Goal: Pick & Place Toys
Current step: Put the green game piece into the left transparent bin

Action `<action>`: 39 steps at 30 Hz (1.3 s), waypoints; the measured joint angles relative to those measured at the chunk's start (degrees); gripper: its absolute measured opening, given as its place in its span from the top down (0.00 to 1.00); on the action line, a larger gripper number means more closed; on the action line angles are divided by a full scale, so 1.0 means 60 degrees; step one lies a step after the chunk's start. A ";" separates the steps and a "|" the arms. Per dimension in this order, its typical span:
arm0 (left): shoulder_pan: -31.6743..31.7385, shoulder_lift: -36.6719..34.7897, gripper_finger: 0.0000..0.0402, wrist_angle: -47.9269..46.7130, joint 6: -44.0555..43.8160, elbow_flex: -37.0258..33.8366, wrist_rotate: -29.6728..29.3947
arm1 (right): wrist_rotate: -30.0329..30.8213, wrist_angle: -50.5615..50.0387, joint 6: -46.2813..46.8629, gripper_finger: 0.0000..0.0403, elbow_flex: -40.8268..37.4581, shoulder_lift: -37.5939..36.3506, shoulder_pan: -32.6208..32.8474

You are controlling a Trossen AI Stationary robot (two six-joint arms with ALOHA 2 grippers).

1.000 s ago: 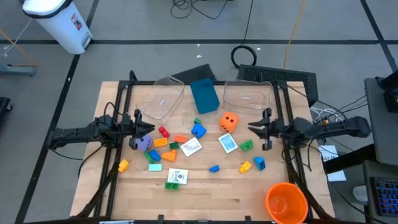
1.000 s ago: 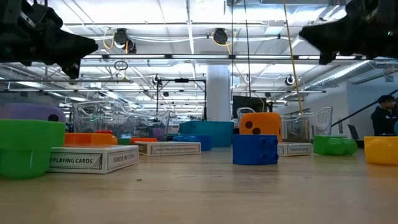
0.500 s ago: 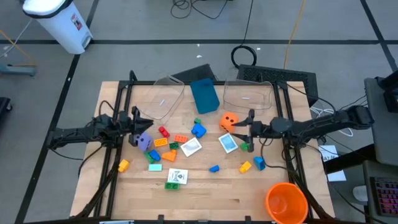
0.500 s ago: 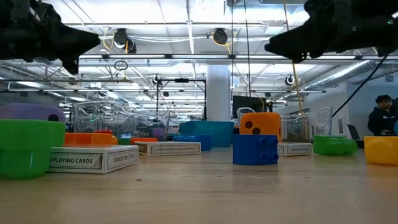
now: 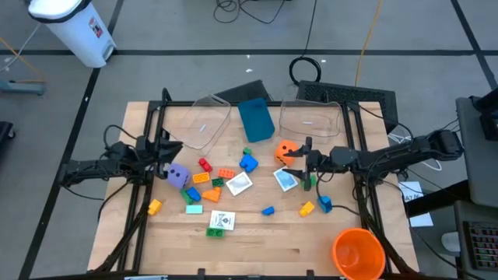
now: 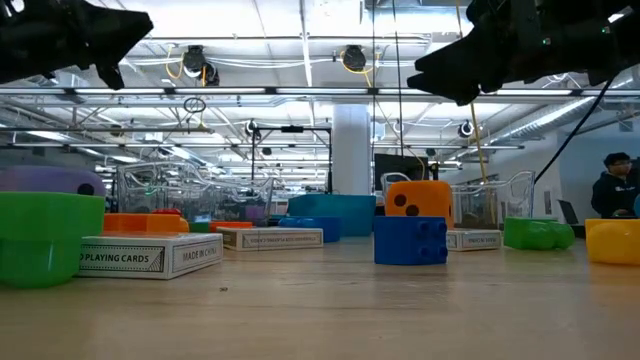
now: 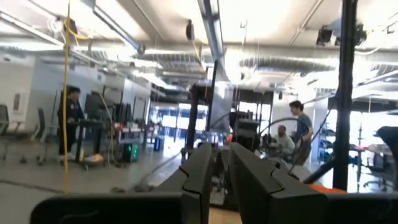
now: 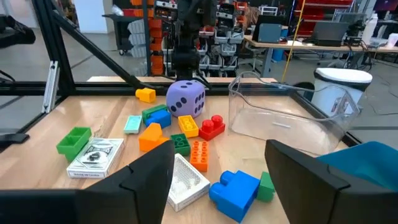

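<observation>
High view: right gripper (image 5: 296, 159) hangs over the orange die (image 5: 285, 150), fingers spread, empty. Left gripper (image 5: 165, 146) waits beside the purple die (image 5: 178, 176), fingers pressed together.

Low view: orange die sits on the table behind a blue brick (image 6: 410, 240).

Right wrist view: fingers apart. Judgement: die looks light, rigid, slick; grip two opposite flat faces.

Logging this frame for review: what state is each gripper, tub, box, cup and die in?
Left gripper: jaws shut, empty.
Right gripper: jaws open, empty, beside orange die.
Left clear tub: empty.
Right clear tub: empty.
Blue box: tilted.
Orange cup: upright, empty.
Purple die: on table.
Orange die: on table.
</observation>
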 joint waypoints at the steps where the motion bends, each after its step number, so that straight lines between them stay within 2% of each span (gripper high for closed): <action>1: 0.0000 0.0068 0.85 -0.0023 -0.0031 0.0000 0.0005 | 0.0000 0.0000 -0.0032 0.38 0.0000 -0.0007 0.0000; 8: -0.0002 0.1318 0.85 0.0187 -0.0541 -0.0004 0.0066 | 0.0000 0.0002 -0.0153 0.39 0.0007 -0.0032 0.0000; 12: -0.0002 0.2746 0.85 0.1787 -0.0557 -0.0004 0.0073 | 0.0000 0.0000 -0.0154 0.38 0.0007 -0.0032 0.0000; 18: -0.0015 0.5381 0.85 0.4996 0.0102 0.0008 0.0479 | -0.0004 0.0000 -0.0154 0.39 0.0011 -0.0032 0.0000; 23: -0.0017 0.7551 0.85 0.6425 0.0564 0.0553 0.0678 | -0.0004 -0.0004 -0.0154 0.38 0.0011 -0.0032 0.0000; 33: -0.0013 1.2336 0.85 0.6546 0.1002 0.3152 0.0752 | -0.0007 -0.0004 -0.0154 0.38 0.0011 -0.0032 0.0000; 39: 0.0106 1.3430 0.85 0.6555 0.1392 0.3793 0.1620 | -0.0007 -0.0004 -0.0154 0.38 0.0011 -0.0032 0.0000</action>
